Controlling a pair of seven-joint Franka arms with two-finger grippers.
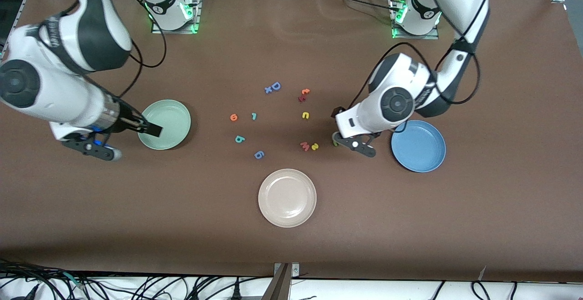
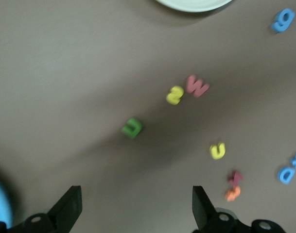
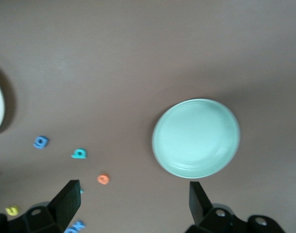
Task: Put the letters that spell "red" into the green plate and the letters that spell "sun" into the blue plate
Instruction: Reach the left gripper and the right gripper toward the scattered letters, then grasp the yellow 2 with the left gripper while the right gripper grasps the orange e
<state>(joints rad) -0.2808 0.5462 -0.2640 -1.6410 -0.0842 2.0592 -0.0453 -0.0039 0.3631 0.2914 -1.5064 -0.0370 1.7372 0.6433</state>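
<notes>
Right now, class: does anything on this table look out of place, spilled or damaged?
Nothing stands out. The foam letters lie scattered loose on the table, none yet in a plate. The green plate, blue plate and cream-white plate sit flat and empty. Left gripper and right gripper are open.

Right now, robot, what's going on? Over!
Left gripper open over green letter. Right gripper open above green plate. Blue plate bare. Nothing in the way.

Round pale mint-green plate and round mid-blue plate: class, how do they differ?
The round pale mint-green plate sits toward the right arm's end; the round mid-blue plate sits toward the left arm's end, slightly nearer the camera. Both are shallow, alike in size, and hold no letters.
</notes>
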